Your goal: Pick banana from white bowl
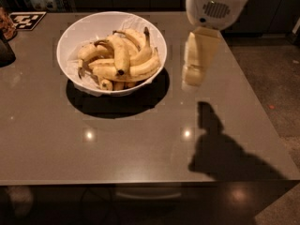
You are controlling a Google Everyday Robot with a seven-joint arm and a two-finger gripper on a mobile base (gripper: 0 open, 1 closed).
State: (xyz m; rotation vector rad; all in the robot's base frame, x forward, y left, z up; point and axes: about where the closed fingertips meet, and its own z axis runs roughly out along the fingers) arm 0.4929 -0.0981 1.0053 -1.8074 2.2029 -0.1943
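The white bowl (75,36) stands on the grey table at the back left, holding a heap of several yellow bananas. The banana (120,54) lies on top of the heap near the middle, curved, with its black tip pointing toward the front. My gripper (192,78) hangs from the white arm head (215,6) above the table, just to the right of the bowl and clear of its rim. It holds nothing that I can see.
A black-and-white marker tile (27,20) lies at the table's back left corner. A dark object (5,50) sits at the left edge. The table's right edge (262,102) borders speckled floor. The arm's shadow (220,149) falls on the front right.
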